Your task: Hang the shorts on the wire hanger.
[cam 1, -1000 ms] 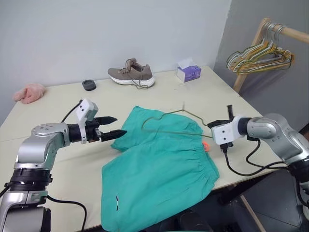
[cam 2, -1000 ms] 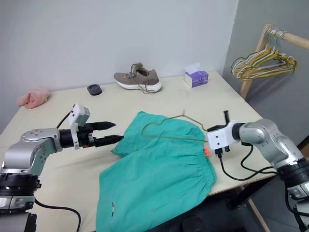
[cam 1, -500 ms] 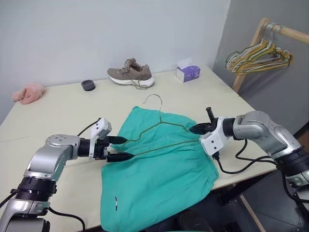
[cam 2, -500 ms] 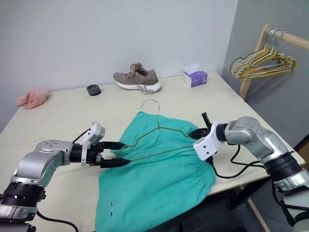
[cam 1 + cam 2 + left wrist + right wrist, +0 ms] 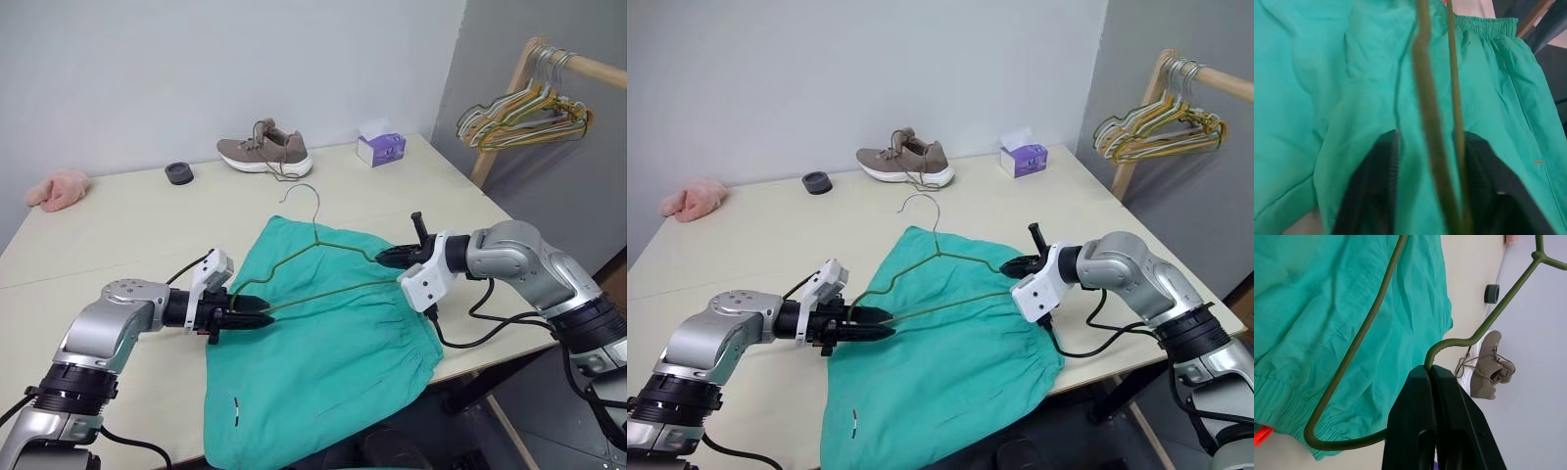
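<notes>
While the teal-green fabric shorts (image 5: pixel 323 343) lie beneath, the right gripper is clamped on the thin olive-green wire hanger (image 5: pixel 323 264), left gripper (image 5: pixel 253 318) closing at the opposite corner.

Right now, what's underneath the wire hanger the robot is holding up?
Under the wire hanger lie the teal shorts, spread on the table. The tabletop beneath the shorts is covered, so anything there cannot be seen.

Silver arms, white wrist blocks, black cables, black two-finger left claw (image 5: pixel 257 319).
</notes>
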